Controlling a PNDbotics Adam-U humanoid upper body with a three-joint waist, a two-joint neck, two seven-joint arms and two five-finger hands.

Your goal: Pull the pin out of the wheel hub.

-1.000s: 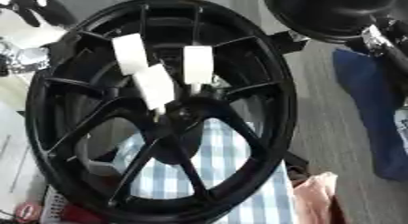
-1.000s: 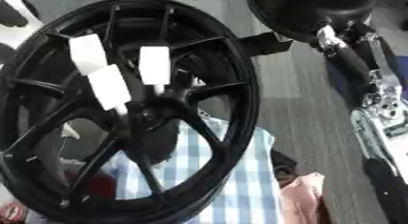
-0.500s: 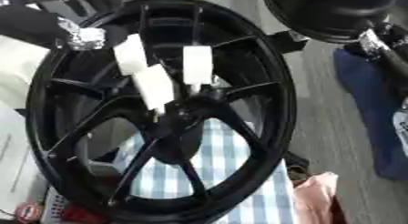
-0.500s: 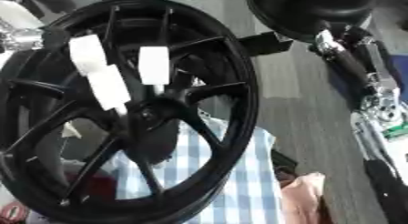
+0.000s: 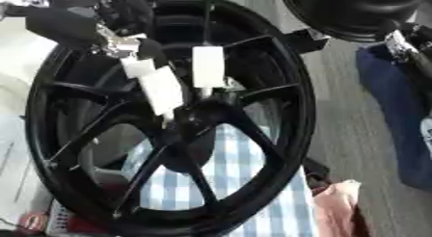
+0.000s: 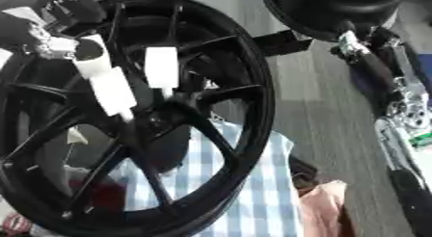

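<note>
A black spoked wheel hub (image 5: 253,135) stands tilted and fills most of both views. Three white pins stick out near its centre: one upright (image 5: 209,67), one slanted (image 5: 165,91), and one at the upper left (image 5: 135,66). My left hand (image 5: 84,24), black with silver parts, comes in from the upper left and sits over the top of the upper-left pin (image 6: 91,65); blur hides how it meets the pin. My right arm (image 6: 375,72) runs down the right edge, away from the wheel, with its hand end unclear.
A large black round object (image 5: 350,9) sits at the top right, close to the wheel's rim. A blue-and-white checked cloth (image 5: 232,183) lies under the wheel. A pink cloth (image 5: 337,202) is at the lower right and a dark blue thing (image 5: 397,111) at the right.
My left hand has moved in from the upper left corner, down and right across the rim, to the upper-left white pin. The pins and the wheel stay put.
</note>
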